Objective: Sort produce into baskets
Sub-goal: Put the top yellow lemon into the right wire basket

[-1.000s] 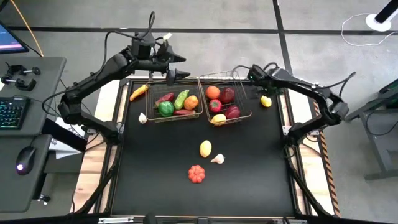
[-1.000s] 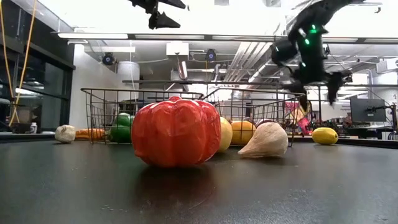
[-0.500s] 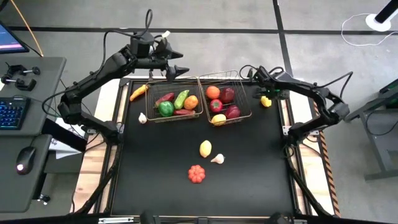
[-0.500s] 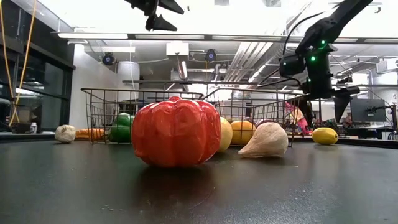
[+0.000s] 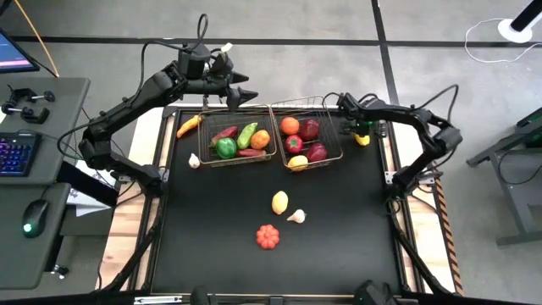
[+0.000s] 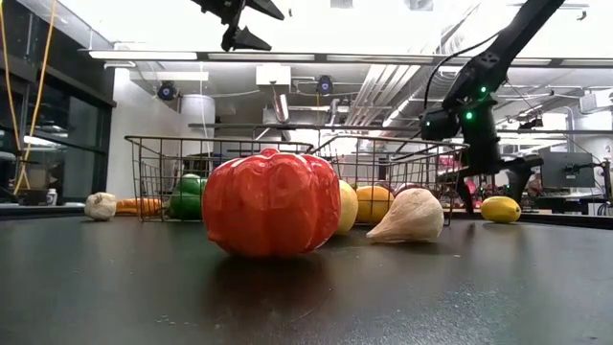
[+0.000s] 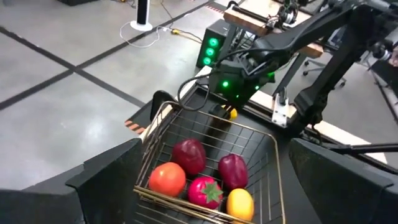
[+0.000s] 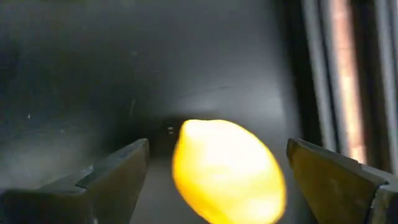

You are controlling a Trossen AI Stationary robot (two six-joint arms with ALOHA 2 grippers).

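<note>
A yellow lemon (image 8: 227, 171) lies on the black table by its far right edge (image 5: 362, 139). My right gripper (image 6: 493, 187) hangs open just above it and points down, one finger on either side and touching nothing. My left gripper (image 5: 240, 88) stays open high over the far edge of the left basket (image 5: 241, 163). That basket holds green, red and orange produce. The right basket (image 5: 337, 142) holds red apples, an orange, a tomato and a lemon.
Loose on the table are a lemon (image 5: 279, 202), a garlic (image 5: 295, 216) and a red ribbed piece (image 5: 268, 236) in the middle. A garlic (image 5: 194, 161) and an orange piece (image 5: 188, 125) lie left of the left basket. The table's right rail runs just beside the far lemon.
My right gripper has come down from above the right basket's far right corner, toward the table's right edge, and onto the lemon. It rolled at the wrist and stayed open. The lemon has not moved.
</note>
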